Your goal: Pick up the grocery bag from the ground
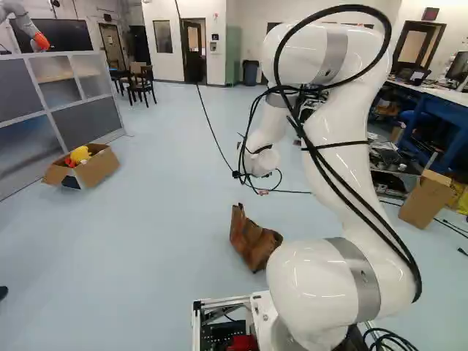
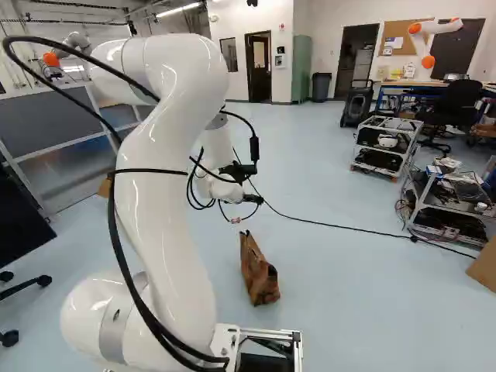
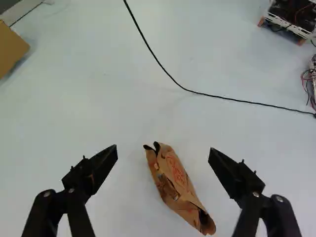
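The gripper shows small in the right base view, up in the air beyond and above the grocery bag. In the left base view the brown paper bag lies on the floor, partly behind my arm's lower joint. Seen from the wrist, the gripper has its two fingers wide apart, with nothing held. Between the fingers but well below them, the crumpled bag lies on its side on the floor, touched by neither finger.
A cardboard box with toys stands by a partition at the left. A black cable runs across the floor past the bag. Wheeled carts stand at the right. Another robot is at the back right.
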